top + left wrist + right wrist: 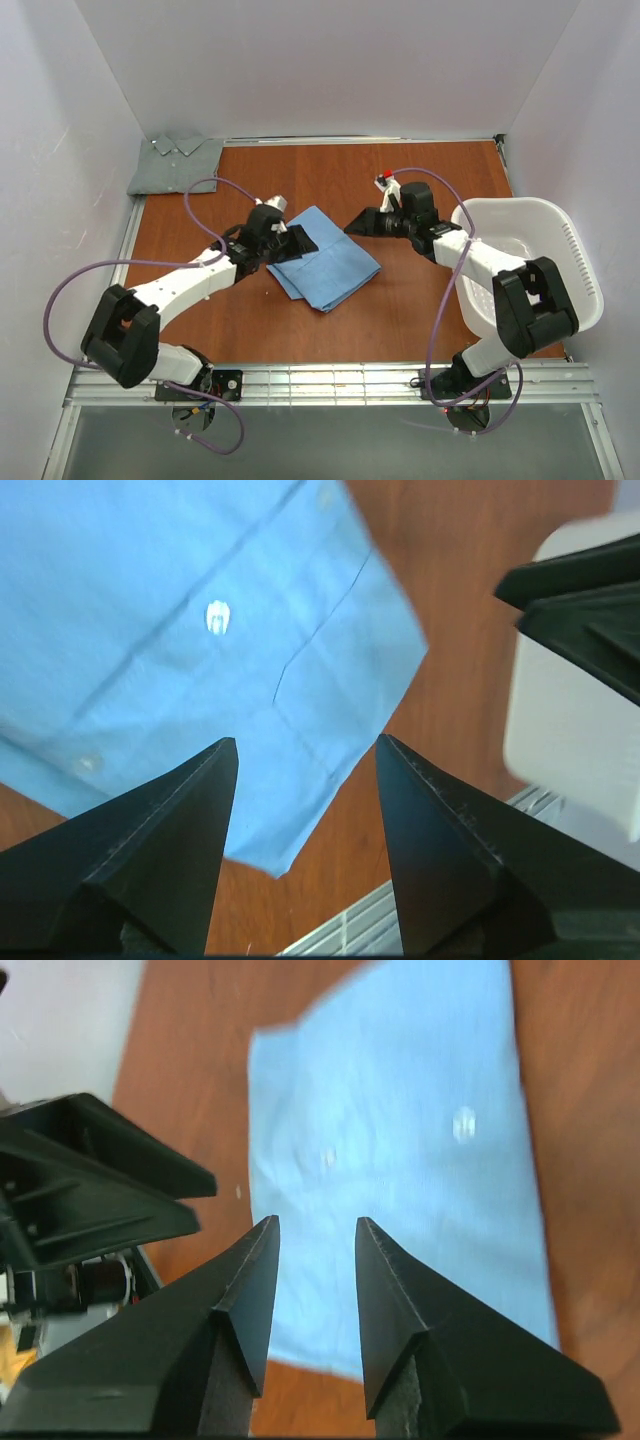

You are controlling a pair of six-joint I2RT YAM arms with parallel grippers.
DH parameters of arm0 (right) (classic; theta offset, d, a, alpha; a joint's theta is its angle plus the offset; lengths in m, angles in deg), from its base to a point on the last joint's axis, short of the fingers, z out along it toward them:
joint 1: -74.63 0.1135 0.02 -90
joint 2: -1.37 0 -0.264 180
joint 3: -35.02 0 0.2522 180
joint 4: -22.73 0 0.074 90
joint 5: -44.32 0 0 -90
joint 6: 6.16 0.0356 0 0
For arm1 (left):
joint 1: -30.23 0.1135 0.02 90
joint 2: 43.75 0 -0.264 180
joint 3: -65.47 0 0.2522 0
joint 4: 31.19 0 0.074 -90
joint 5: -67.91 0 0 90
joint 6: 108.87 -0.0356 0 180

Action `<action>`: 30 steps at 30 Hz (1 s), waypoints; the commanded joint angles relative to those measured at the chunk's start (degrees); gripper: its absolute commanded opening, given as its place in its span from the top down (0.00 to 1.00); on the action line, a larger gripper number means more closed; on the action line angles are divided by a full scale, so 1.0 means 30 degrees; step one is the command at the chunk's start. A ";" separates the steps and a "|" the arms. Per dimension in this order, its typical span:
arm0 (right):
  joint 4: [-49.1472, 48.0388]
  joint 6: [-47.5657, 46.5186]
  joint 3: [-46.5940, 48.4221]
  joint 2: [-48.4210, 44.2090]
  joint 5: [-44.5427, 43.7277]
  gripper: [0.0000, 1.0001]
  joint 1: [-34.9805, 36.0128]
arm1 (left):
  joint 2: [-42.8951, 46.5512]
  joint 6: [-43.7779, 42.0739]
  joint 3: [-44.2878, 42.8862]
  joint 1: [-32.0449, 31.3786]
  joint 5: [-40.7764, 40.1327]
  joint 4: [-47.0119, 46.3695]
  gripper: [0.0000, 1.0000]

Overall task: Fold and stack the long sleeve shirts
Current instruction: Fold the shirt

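Observation:
A light blue long sleeve shirt (327, 264) lies folded into a flat rectangle in the middle of the brown table. A grey-green long sleeve shirt (176, 165) lies folded in the far left corner, collar showing. My left gripper (297, 243) hovers over the blue shirt's left edge, open, with nothing between its fingers (190, 810). Its wrist view shows the blue shirt (200, 630) with a white button on it. My right gripper (358, 224) hangs just off the blue shirt's far right corner, jaws a little apart and empty. The blue shirt (420, 1130) lies in the middle of the right wrist view.
A white plastic laundry basket (583, 262) stands at the right edge of the table, beside the right arm. White walls close in the table on three sides. A metal rail (330, 380) runs along the near edge by the arm bases.

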 commanded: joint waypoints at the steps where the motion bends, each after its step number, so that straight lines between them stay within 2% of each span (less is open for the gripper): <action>1: 0.3681 -0.1554 -0.1285 -0.1449 -0.0382 0.71 0.0442 | -0.1002 0.1066 0.0612 -0.1222 -0.0649 0.1154 0.47; 6: 0.3683 -0.1350 -0.3393 -0.2739 -0.0732 0.73 0.1204 | -0.2292 0.1359 0.1080 -0.1460 -0.1203 0.0628 0.48; 10: 0.3595 -0.0940 -0.4012 -0.2945 -0.0966 0.73 0.1906 | -0.4513 0.0746 0.0817 -0.1197 -0.1527 0.0452 0.51; 16: 0.1957 -0.0092 -0.4364 -0.2712 -0.1259 0.73 0.2580 | -0.6159 -0.0835 -0.0002 0.1464 -0.1002 0.0275 0.52; 20: -0.0034 0.0788 -0.4570 -0.2565 -0.1348 0.73 0.2874 | -0.5489 -0.1889 -0.1580 0.1734 -0.0799 0.0918 0.50; 25: -0.2756 0.2484 -0.4132 -0.1776 -0.0235 0.72 0.3516 | -0.1831 -0.1544 -0.0739 0.1033 0.0668 0.1008 0.48; 30: -0.5072 0.3774 -0.3135 0.0504 0.0731 0.73 0.4455 | 0.0341 0.1643 0.2100 0.0182 0.2717 -0.0394 0.63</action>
